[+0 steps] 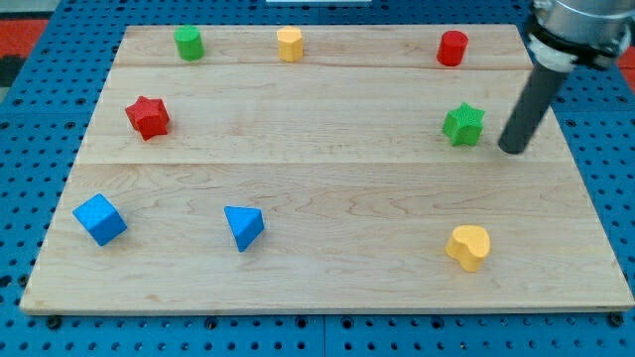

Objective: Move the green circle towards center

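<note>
While the dark rod slants down from the view's upper right, my tip (513, 150) rests on the pale wooden tabletop (327, 188) near its right edge, just to the right of the green star-shaped block (463, 124), with a narrow strip of bare wood showing between them. No gripper is fitted to this arm, so nothing here opens, closes or holds; the rod simply ends at the tip.

The green circle, a short green cylinder block (189, 43), stands near the view's top left corner of the tabletop, well apart from my tip and almost the whole width of the board away from it. It stands upright on the topmost plank, touching no other block.

To its right along the same top plank sits a yellow block with a rounded, faceted shape (290, 44), and farther right, near the top right corner, a red cylinder block (452, 48), which lies above the green star.

On the left side, below the green circle, lies a red star-shaped block (147, 117). Near the bottom left corner sits a blue cube-like block (99, 219), and to its right a blue triangular block (243, 227). Toward the bottom right lies a yellow heart-shaped block (468, 247), below the green star and my tip.

A blue perforated surface (30, 109) surrounds the tabletop on all sides.
</note>
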`<act>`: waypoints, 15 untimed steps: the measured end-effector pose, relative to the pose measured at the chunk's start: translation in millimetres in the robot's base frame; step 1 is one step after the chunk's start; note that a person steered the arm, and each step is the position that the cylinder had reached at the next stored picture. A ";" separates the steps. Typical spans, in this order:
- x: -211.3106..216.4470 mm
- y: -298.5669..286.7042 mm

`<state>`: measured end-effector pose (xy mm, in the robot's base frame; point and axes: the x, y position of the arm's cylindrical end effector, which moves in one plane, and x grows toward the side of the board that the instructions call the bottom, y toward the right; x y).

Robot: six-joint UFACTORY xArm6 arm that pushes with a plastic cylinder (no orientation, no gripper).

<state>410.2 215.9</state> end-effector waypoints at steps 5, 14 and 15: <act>-84.5 -184.9; -106.6 -411.8; -75.0 -380.7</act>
<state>335.2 -164.8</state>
